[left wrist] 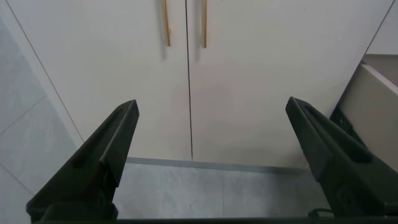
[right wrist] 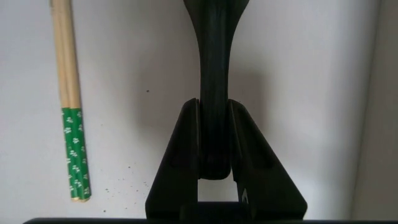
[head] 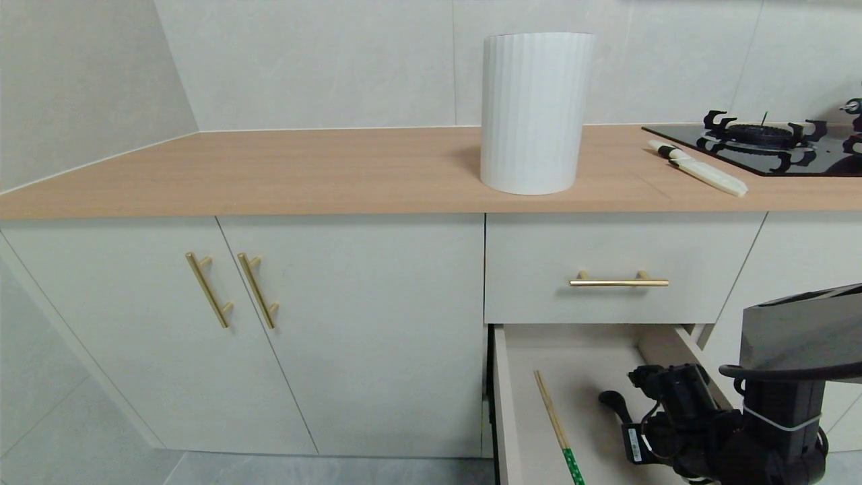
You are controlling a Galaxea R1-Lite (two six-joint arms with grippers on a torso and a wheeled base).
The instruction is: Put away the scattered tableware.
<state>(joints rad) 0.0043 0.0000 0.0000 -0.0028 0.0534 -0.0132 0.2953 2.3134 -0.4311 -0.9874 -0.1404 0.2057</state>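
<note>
Two pieces of tableware are inside the open pale drawer [head: 506, 404] at the lower right: a pair of wooden chopsticks with green patterned ends [right wrist: 68, 93] lying flat on its floor, and a black plastic spoon [right wrist: 214, 68]. Your right gripper [right wrist: 214, 143] is opening around the spoon's handle, fingers still close on either side, with the spoon's bowl low over the drawer floor and just right of the chopsticks. Your left gripper [left wrist: 210, 106] is spread wide and holds nothing, facing the white cupboard doors with brass bar handles [left wrist: 186, 62] to the left.

One cream-coloured long utensil with a black band [head: 697, 168] remains on the wooden worktop [head: 303, 168], between the tall white ribbed cylinder [head: 537, 111] and the black glass hob [head: 754, 145].

Risks, in my judgement:
- Releasing before the spoon rests on the floor could let it bounce or roll onto the chopsticks.
- Any leftward drift would knock the chopsticks askew.
- Withdrawing at an angle may catch the drawer's right wall or the closed drawer front above.
- Shutting the drawer now leaves the worktop utensil out.

Markings: a small white label [head: 633, 441] sits on the right gripper's side, its print too small to read. No other writing is legible.
</note>
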